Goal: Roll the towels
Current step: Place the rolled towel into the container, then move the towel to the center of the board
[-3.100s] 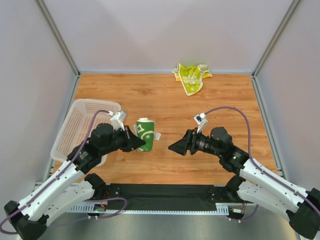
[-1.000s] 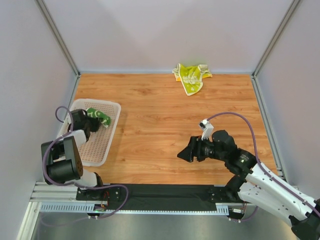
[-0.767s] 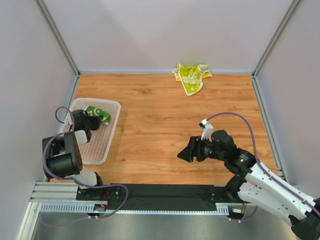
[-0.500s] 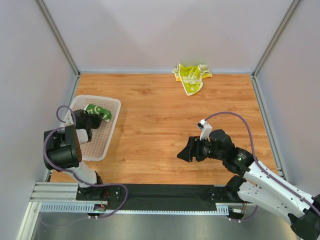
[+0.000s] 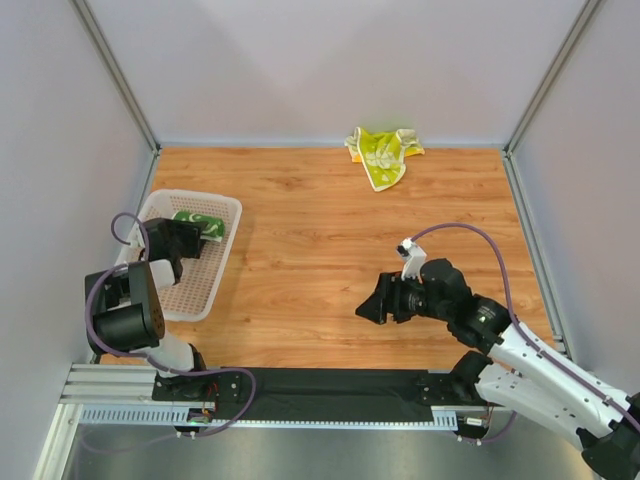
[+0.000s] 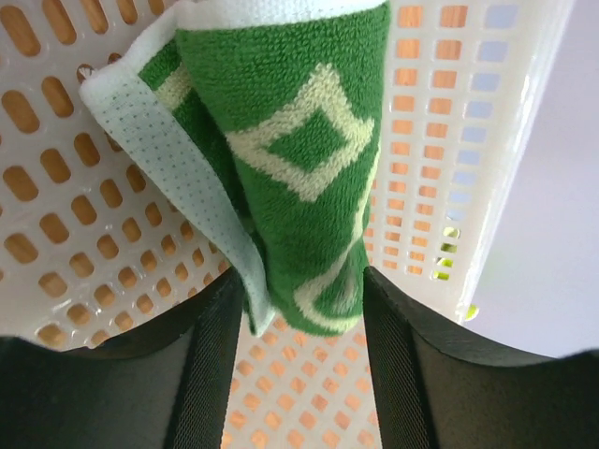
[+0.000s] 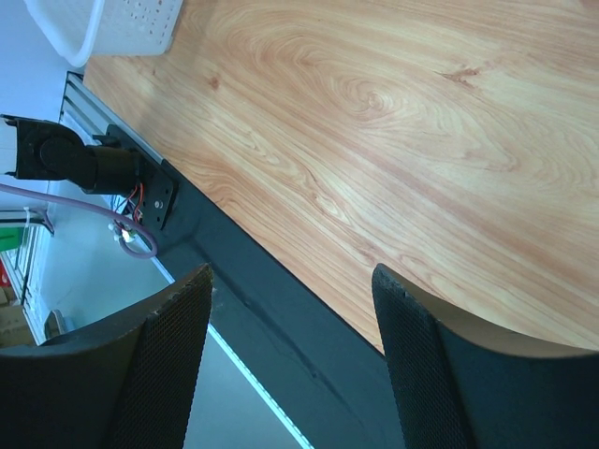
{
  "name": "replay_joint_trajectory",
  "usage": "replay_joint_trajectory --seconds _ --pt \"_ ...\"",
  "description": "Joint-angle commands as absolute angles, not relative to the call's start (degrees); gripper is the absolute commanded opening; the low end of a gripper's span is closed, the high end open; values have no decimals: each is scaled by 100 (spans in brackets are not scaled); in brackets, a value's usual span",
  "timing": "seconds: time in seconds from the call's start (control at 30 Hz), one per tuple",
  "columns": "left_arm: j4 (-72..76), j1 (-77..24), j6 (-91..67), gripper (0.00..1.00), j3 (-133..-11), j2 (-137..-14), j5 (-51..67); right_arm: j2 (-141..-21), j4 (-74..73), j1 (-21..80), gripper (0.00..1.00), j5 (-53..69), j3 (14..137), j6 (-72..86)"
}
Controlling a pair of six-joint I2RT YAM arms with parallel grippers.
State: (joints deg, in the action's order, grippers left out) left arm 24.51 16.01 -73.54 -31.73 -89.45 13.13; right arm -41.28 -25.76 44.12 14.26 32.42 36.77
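Observation:
A rolled green towel [image 5: 197,222] with a pale diamond pattern lies in the far end of the white basket [image 5: 195,292]. In the left wrist view the roll [image 6: 299,159] rests on the basket's perforated wall [image 6: 449,140]. Its near end reaches in between the jaws of my left gripper [image 6: 301,290], which stand open around it. Seen from above, the left gripper [image 5: 190,238] is inside the basket, at the roll's near end. A crumpled yellow-green towel [image 5: 382,152] lies at the table's far edge. My right gripper [image 5: 362,310] hovers open and empty over the near middle of the table [image 7: 290,276].
The basket sits at the table's left edge against the side wall, and its corner [image 7: 103,23] shows in the right wrist view. The black base strip [image 5: 330,385] runs along the near edge, below the right gripper. Walls close in the left, far and right sides.
My left gripper's jaws have opened and let go of the rolled green towel, which now lies in the basket's far end. The right arm has barely moved.

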Motion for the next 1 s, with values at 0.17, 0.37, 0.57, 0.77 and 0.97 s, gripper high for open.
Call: replay_joint_trajectory --seconds 0.17,0.37,0.57,0.77,0.97 --pt "1093 1626 -7032 68 -3550 -8253 1196 -3841 -2839 4430 70 1248 3524 3568" --pt "554 1643 -6952 74 -3656 -7955 1248 -3771 -3023 4421 70 1125 3691 3446" --pt "-385 1635 -6189 72 -4025 -6875 1170 -3832 -3287 4421 70 791 4130 3077" --pt "-1423 1600 -4908 72 -4579 -5233 958 -4393 -3260 4290 71 520 4885 2629" --pt "-2152 1003 -3728 73 -5088 -4694 1370 -5517 -3252 3046 77 368 5896 2452"
